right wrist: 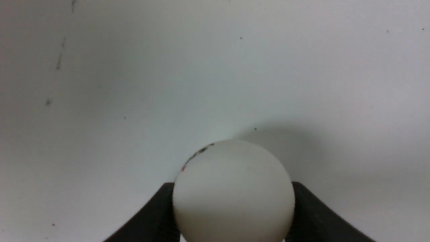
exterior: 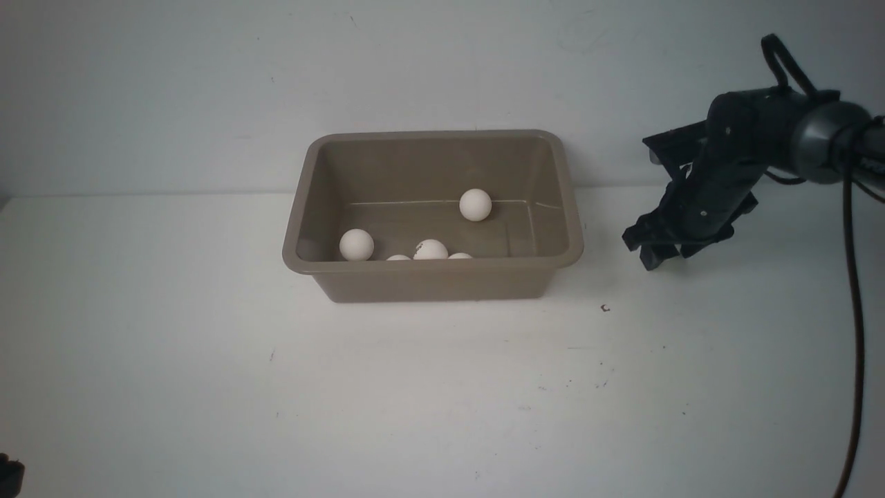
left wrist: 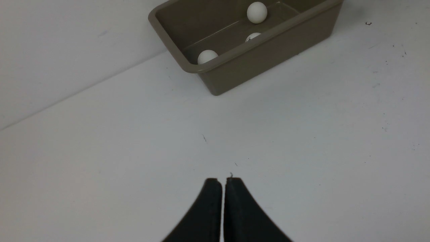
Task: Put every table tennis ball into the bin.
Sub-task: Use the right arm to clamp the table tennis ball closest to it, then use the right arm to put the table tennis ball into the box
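Note:
The taupe bin (exterior: pixel 429 265) stands at the back middle of the table and holds several white table tennis balls, one (exterior: pixel 476 205) by its far wall and another (exterior: pixel 357 244) at its left. To the right of the bin, my right gripper (exterior: pixel 657 250) points down at the table. In the right wrist view its two black fingers (right wrist: pixel 158 215) press both sides of a white table tennis ball (right wrist: pixel 233 195) with a dark logo; that ball is hidden in the front view. My left gripper (left wrist: pixel 223 181) is shut and empty over bare table, well short of the bin (left wrist: pixel 268 57).
The white table meets a pale wall just behind the bin. A small dark speck (exterior: pixel 605 308) lies on the table right of the bin's front corner. The right arm's black cable (exterior: pixel 856 332) hangs along the right edge.

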`<state>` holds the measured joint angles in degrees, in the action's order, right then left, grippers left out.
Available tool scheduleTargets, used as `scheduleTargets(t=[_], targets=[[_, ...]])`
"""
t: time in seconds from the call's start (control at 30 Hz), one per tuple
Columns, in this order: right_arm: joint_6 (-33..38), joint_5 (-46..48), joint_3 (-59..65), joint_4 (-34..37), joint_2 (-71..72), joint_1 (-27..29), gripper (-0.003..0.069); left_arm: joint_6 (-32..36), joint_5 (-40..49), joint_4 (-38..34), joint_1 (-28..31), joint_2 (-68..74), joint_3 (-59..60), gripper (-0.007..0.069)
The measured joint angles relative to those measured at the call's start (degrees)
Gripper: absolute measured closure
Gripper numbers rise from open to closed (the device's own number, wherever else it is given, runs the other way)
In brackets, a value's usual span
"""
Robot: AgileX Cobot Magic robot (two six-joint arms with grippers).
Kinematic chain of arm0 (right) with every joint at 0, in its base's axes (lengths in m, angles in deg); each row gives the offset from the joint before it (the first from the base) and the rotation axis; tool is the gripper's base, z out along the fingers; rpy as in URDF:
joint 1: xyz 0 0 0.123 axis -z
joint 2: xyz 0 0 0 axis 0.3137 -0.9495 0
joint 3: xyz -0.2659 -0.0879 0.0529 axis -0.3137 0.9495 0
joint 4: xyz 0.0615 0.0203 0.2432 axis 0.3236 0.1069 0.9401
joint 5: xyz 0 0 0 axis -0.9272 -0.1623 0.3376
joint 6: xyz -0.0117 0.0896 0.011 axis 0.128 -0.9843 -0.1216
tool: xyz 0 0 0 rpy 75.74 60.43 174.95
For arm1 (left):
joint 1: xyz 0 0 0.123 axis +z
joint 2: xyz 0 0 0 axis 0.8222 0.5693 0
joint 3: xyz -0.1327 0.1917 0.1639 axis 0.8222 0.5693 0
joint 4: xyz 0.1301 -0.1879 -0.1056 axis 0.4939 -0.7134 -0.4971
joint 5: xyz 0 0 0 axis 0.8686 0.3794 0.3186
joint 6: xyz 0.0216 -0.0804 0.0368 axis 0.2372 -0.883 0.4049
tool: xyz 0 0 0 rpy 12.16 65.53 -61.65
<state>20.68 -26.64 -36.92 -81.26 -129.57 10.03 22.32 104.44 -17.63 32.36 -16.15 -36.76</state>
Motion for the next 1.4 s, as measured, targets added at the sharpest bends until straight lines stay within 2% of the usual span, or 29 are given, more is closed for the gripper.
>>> scheduleTargets(t=[0.3,0.57,0.63,0.7,0.93,1.4], targets=[[-0.01,-2.23,0.00,-0.88,0.03,0.00,0.0300,0.00,0.00,0.00,0.00,0.00,0.00,0.0629],[0.56,2.03,-3.55,-0.11,8.19,-0.89,0.0300,0.00,0.00,0.00,0.00,0.00,0.00,0.0629],[1.47,3.02,-4.92,1.07,9.85,-1.93,0.0300,0.00,0.00,0.00,0.00,0.00,0.00,0.0629],[3.31,5.33,-7.94,3.18,11.79,-5.53,0.0300,0.00,-0.04,0.00,0.00,0.00,0.00,0.0629],[3.24,4.95,-8.53,4.20,10.89,-12.62,0.0300,0.00,-0.04,-0.18,0.00,0.00,0.00,0.0629],[3.21,1.07,-8.53,5.07,4.24,-20.49,0.0300,0.00,-0.04,-0.93,0.00,0.00,0.00,0.0629]])
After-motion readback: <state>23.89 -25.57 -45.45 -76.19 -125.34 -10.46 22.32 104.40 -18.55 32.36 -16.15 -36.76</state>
